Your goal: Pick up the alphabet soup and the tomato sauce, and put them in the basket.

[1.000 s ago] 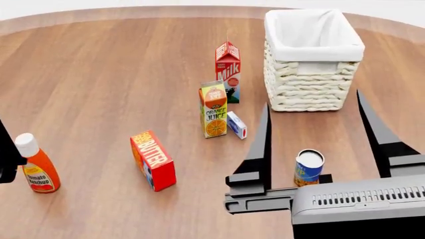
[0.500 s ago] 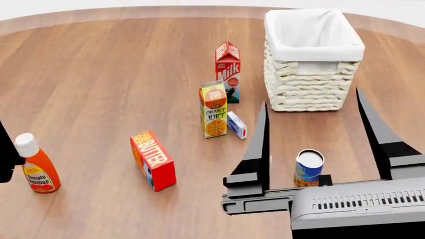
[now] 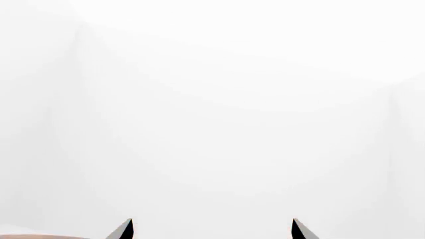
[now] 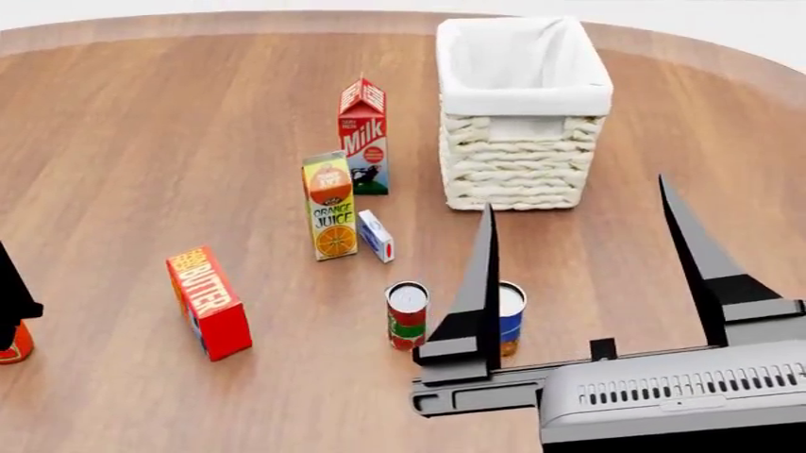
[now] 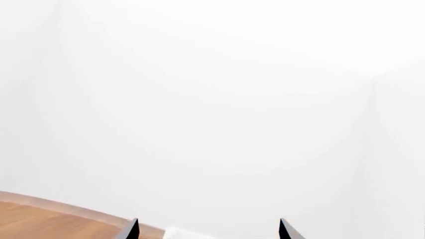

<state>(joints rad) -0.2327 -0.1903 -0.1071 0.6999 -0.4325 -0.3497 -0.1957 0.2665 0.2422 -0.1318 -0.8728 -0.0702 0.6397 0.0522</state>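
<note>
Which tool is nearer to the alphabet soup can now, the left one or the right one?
The right. The right tool stands open just in front of the alphabet soup, one finger partly hiding it. The left tool is only a dark part at the far left edge, beyond the butter box.

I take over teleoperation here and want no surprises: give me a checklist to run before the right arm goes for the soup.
1. Right gripper open: ok, fingers spread wide.
2. Soup upright on the table: ok, though partly hidden behind a finger.
3. Sauce upright: ok, and standing close beside the soup, so room for a finger between them: cannot tell.
4. Gripper height over the soup: cannot tell.
5. Basket empty: ok as far as seen.
</note>
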